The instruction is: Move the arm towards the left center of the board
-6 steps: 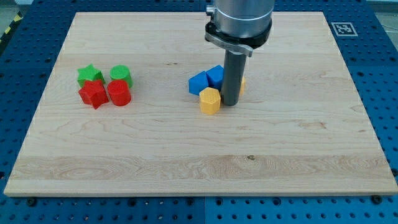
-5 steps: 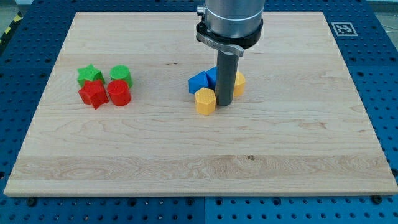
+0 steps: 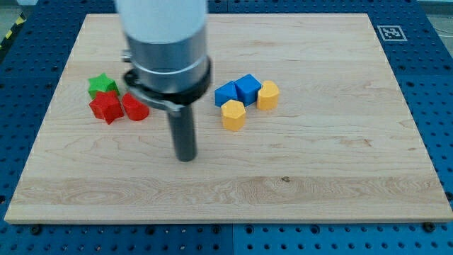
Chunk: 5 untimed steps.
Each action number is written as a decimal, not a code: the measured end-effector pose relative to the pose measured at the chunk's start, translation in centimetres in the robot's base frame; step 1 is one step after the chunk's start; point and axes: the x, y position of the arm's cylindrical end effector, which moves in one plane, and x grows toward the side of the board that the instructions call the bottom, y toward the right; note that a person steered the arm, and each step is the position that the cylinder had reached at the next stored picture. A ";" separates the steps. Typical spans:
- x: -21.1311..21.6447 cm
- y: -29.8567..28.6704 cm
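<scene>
My tip (image 3: 185,158) rests on the wooden board (image 3: 340,170), a little left of its middle and below the line of blocks. To its upper left sit a green star block (image 3: 102,85), a red star block (image 3: 106,108) and a red block (image 3: 134,108); the arm hides what lies behind them. To its upper right sit two blue blocks (image 3: 226,93) (image 3: 248,87), a yellow hexagonal block (image 3: 233,114) and a second yellow block (image 3: 267,94). The tip touches no block.
A black and white marker tag (image 3: 390,32) sits at the board's top right corner. The board lies on a blue perforated table (image 3: 439,85).
My tip has slid left and downward, away from the blue and yellow cluster, which it had been touching. The arm now covers the green block next to the green star.
</scene>
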 end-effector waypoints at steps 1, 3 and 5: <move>-0.9 -4.3; -1.6 -15.0; -9.2 -20.8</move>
